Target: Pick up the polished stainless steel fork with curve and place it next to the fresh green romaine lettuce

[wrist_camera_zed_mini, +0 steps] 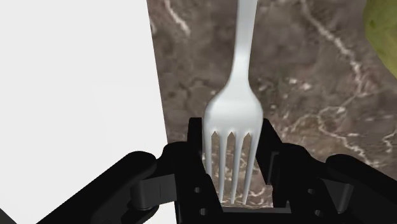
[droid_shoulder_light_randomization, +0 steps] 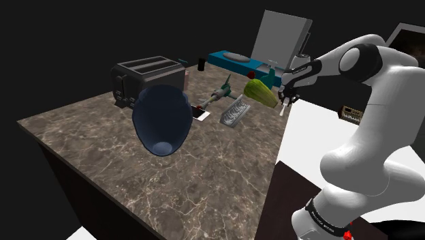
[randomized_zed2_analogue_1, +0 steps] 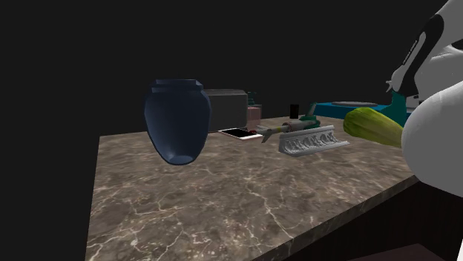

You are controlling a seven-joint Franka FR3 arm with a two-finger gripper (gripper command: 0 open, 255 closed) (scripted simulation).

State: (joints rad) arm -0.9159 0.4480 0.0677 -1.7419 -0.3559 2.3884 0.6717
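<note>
gripper [wrist_camera_zed_mini: 232, 145] [droid_shoulder_light_randomization: 287, 95]: black, two-fingered, closed narrowly on the head of a fork; each finger [wrist_camera_zed_mini: 195, 143] presses against one side of the tines.
fork [wrist_camera_zed_mini: 238, 95]: pale and shiny, held by its tined end, with the slim curved handle pointing away from the hand toward the counter below.
where the fork is: in the air at the counter's edge, with brown marble on one side and a plain white floor on the other.
lettuce [droid_shoulder_light_randomization: 262, 93] [randomized_zed2_analogue_1: 375, 126] [wrist_camera_zed_mini: 385, 32]: a yellow-green oblong lying on the counter just beside the gripper.
arm [droid_shoulder_light_randomization: 368, 136]: white with dark joints, bending over from the shoulder view's lower right.
counter [droid_shoulder_light_randomization: 136, 177] [randomized_zed2_analogue_1: 222, 200]: brown marble with pale veins.
carved grey block [droid_shoulder_light_randomization: 235, 110] [randomized_zed2_analogue_1: 312, 141]: lies near the lettuce, toward the counter's middle.
phone [droid_shoulder_light_randomization: 201, 113] [randomized_zed2_analogue_1: 241, 133]: flat on the counter, between the block and the vase.
vase [droid_shoulder_light_randomization: 162, 123] [randomized_zed2_analogue_1: 176, 119]: large and dark blue, well apart from the gripper.
toaster [droid_shoulder_light_randomization: 146, 78]: dark, behind the vase.
surroundings: a black area beyond the counter.
</note>
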